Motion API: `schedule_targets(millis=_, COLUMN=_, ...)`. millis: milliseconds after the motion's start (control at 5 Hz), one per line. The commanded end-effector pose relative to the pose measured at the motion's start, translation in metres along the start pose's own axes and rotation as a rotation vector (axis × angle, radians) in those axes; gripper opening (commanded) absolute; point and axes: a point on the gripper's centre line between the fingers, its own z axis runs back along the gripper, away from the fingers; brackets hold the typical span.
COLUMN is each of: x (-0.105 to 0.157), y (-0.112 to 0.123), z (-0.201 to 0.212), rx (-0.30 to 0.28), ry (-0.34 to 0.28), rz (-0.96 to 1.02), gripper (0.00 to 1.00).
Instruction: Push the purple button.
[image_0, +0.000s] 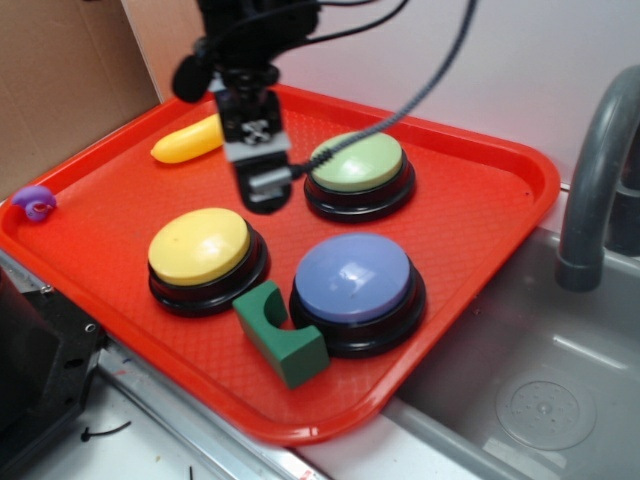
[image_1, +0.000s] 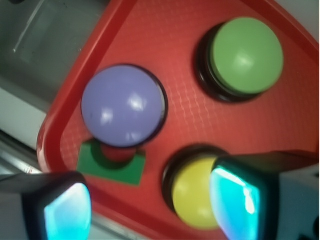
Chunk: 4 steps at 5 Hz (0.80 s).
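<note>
Three domed buttons sit on the red tray (image_0: 480, 190), and ours is the purple button (image_0: 355, 280), at about five o'clock on the tray in the exterior view, near the front rim. The green button (image_0: 357, 165) lies at one o'clock and the yellow button (image_0: 200, 246) at eight o'clock. A green block (image_0: 283, 335) with a curved notch rests just beside the purple button's black base, at its seven o'clock.

Our hand (image_0: 264, 180) hangs above the front part of the tray, by the yellow button and the green block and nearer the purple button than the green one. In the wrist view its two fingertips (image_1: 67, 212) stand apart with nothing between them, the purple dome at eleven o'clock.

We judge the dome to be hard, smooth plastic, glossy enough to let a fingertip slide off if it lands on the slope. It needs no gripping: we would press straight down on the crown, likely with the hand closed, keeping clear of the block.
</note>
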Motion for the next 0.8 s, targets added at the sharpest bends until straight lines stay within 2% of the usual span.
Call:
schedule_targets(millis=0, x=-0.014, y=0.004, z=0.022, rx=0.005, ry=-0.021, rz=0.076, gripper=1.00)
schedule_targets(millis=400, x=-0.032, y=0.010, z=0.036, rx=-0.007, ry=-0.008, rz=0.166, gripper=1.00)
schedule_targets(millis=600, x=-0.051, y=0.013, z=0.048, rx=0.001, ry=-0.003, rz=0.235, gripper=1.00)
